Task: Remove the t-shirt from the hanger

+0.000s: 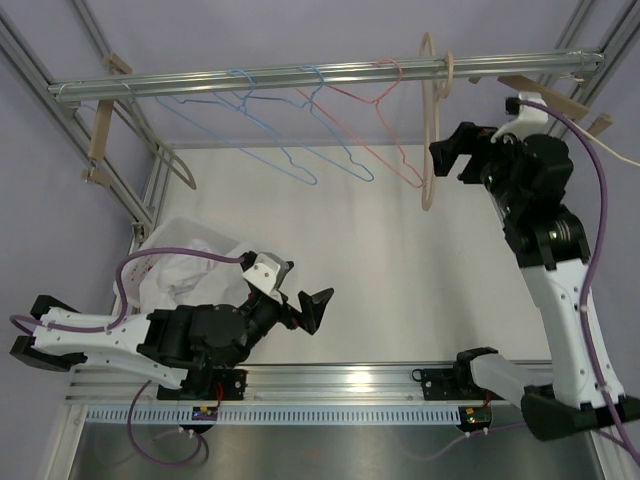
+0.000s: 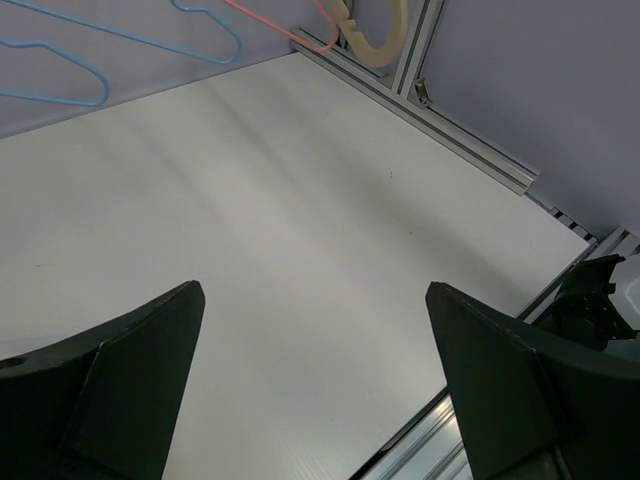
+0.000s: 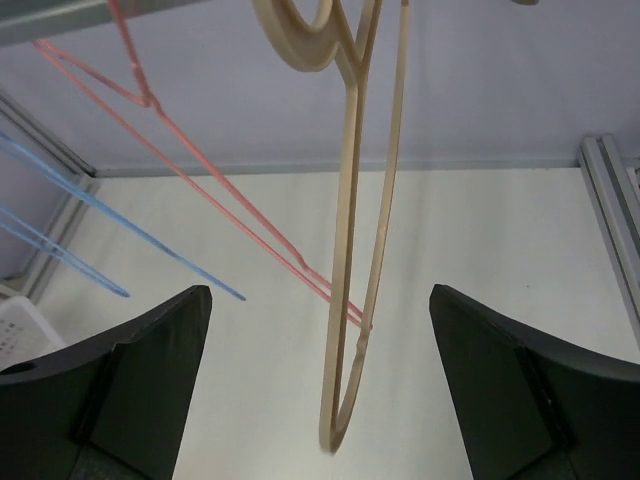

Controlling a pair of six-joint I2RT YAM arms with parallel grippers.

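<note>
2 spread: left fingers [image 2: 130, 380], right fingers [image 3: 130, 370] | t-shirt [image 1: 190, 265]: top view only | hanger [image 3: 303, 58] bare

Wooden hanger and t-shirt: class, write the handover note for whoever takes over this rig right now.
Left gripper: open, empty, high over the table.
Right gripper: open, empty, facing the wooden hanger, not touching it.
Wooden hanger: bare, hanging on the rail.
T-shirt: bunched in the basket at the left.
Done: the shirt is off the hanger.
Left: likely only pulling the arms back.
</note>
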